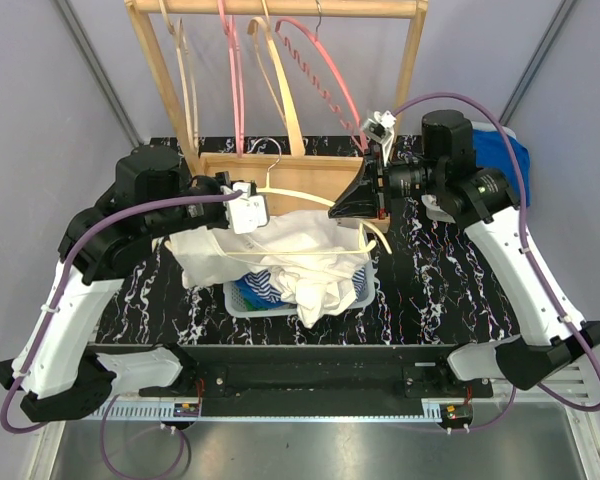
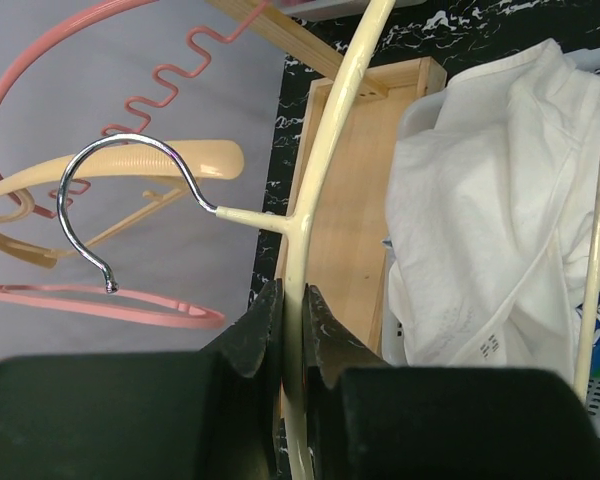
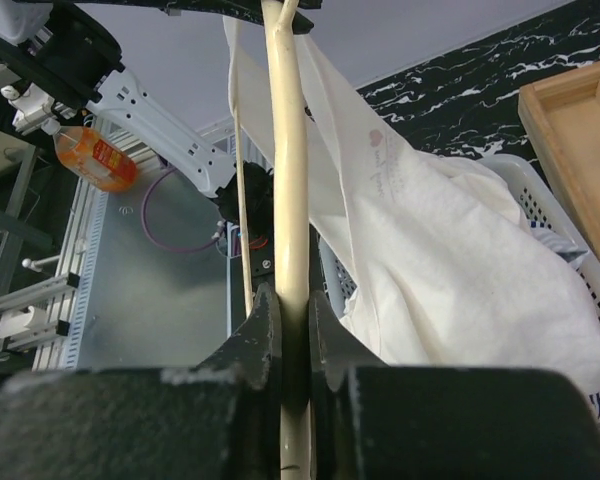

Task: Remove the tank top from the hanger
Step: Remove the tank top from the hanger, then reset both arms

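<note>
Your left gripper (image 1: 260,208) raised mid-table, jaws pinched on the hanger (image 2: 325,130), your right gripper (image 1: 345,207) facing it, jaws clamped likewise, both forearms angled inward

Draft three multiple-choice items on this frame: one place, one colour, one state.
1. Where does the tank top mostly lie? A on a shelf; B draped over the white basket; C on the floor.
2. What colour is the gripped hanger? A cream; B black; C green.
3. The right gripper is: A open, holding nothing; B shut on the tank top; C shut on the hanger.
Key: B, the cloth sags over the basket rim; A, its bar is pale cream; C, the jaws pinch the hanger's bar.
</note>
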### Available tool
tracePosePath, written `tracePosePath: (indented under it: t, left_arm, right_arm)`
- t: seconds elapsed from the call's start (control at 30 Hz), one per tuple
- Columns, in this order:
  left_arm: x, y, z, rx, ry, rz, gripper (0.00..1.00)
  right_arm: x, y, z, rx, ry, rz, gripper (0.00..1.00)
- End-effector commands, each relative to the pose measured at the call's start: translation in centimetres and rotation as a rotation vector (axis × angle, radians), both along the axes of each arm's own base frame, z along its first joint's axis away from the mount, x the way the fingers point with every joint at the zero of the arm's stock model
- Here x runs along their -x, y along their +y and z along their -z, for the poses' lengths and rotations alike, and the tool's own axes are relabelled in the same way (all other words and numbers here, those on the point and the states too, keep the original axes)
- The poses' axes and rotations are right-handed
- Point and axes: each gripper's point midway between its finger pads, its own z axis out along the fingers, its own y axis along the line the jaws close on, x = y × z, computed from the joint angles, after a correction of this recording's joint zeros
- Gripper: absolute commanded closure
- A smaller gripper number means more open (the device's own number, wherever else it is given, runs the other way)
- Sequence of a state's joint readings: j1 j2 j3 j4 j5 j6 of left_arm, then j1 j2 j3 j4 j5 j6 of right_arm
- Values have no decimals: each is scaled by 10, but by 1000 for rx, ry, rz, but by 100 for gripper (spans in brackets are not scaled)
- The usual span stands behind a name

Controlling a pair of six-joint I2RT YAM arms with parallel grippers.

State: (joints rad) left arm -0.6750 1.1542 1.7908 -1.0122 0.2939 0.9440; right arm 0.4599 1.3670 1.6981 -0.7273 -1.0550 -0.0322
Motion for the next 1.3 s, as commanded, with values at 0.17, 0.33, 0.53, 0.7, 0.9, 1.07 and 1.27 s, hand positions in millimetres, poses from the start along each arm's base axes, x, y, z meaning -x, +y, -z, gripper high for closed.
tracePosePath:
  t: [0.17,0.33,0.53,0.7,0.9,1.07,1.27]
  left_arm:
    - [-23,5,-49,177,-65,-161,69]
    - [-23,22,-65,310,-21,-281,1]
    - [-31,40,-71,350,-18,-369,1]
    - [-32,42,-54,330,29,-377,1]
    - [-22,38,-33,334,134,-325,1]
    - [-29,36,21,266,227,-345,1]
    - [-29,40,50,242,288,-367,1]
  right_arm:
    - [16,-21,-56,-74,-179,198,100]
    - [33,-60,-78,-39,-421,447,100]
    - [31,-85,-46,154,-408,535,100]
    - [26,-109,-27,303,-405,607,100]
    - [24,-123,-37,298,-466,667,100]
    - [43,-133,-52,250,-504,656,100]
    - [102,-175,-103,2,-599,710,100]
